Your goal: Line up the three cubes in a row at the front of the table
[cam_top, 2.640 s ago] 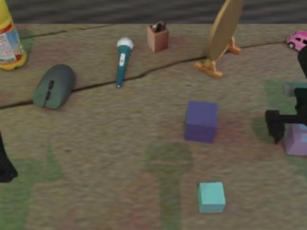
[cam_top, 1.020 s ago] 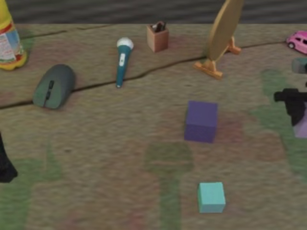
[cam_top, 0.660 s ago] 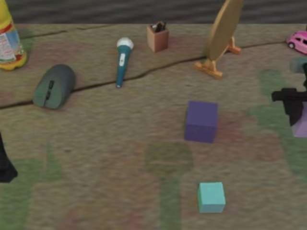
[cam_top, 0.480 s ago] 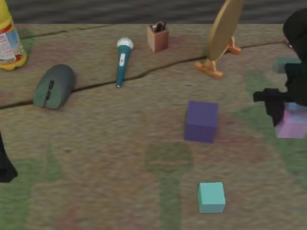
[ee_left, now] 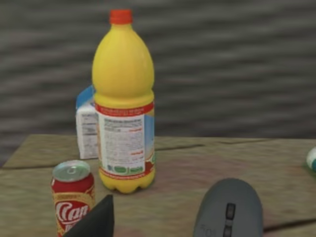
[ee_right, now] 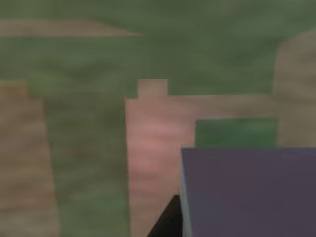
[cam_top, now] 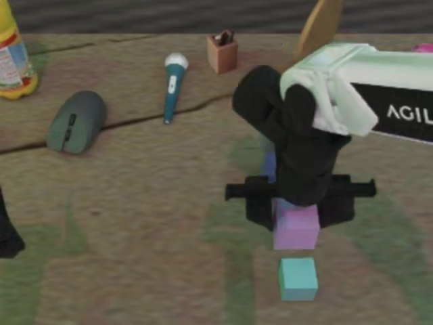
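Lilac cube [cam_top: 295,229] clamped in right fingers [cam_top: 260,210]; wrist view shows only purple cube [ee_right: 249,192].

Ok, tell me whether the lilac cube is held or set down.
Held: the right gripper clamps the lilac cube, just behind the teal cube.

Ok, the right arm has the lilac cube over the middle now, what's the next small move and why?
Probably carry the lilac cube on toward the front edge and beside the teal cube, not straight down. The right gripper holds it just behind the teal one and partly over the purple cube, so releasing here wouldn't form a front row.
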Controlling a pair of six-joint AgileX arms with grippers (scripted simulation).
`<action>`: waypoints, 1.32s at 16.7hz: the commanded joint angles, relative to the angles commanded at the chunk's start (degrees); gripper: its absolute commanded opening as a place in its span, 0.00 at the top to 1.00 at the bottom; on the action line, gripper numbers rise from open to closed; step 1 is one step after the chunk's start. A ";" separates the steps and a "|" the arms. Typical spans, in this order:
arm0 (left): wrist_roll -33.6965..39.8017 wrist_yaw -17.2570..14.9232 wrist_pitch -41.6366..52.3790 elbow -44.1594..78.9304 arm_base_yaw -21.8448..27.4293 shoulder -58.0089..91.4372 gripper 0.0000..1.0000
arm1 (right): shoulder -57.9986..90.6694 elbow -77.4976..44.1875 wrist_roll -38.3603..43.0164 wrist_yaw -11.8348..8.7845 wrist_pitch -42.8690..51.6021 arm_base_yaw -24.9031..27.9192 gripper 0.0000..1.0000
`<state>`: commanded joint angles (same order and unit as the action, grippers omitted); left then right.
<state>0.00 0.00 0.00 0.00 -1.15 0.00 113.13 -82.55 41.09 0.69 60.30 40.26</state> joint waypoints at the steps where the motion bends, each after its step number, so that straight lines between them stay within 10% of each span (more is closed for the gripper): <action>1: 0.00 0.00 0.00 0.00 0.00 0.00 0.00 | -0.26 -0.20 3.15 0.06 0.24 3.37 1.00; 6: 0.00 0.00 0.00 0.00 0.00 0.00 0.00 | -1.65 -0.62 11.54 0.44 0.53 11.93 1.00; 22: 0.00 0.00 0.00 0.00 0.00 0.00 0.00 | 4.00 8.22 11.86 0.49 -13.96 12.16 1.00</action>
<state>0.00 0.00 0.00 0.00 -1.15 0.00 117.13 -74.33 52.95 1.18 46.34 52.42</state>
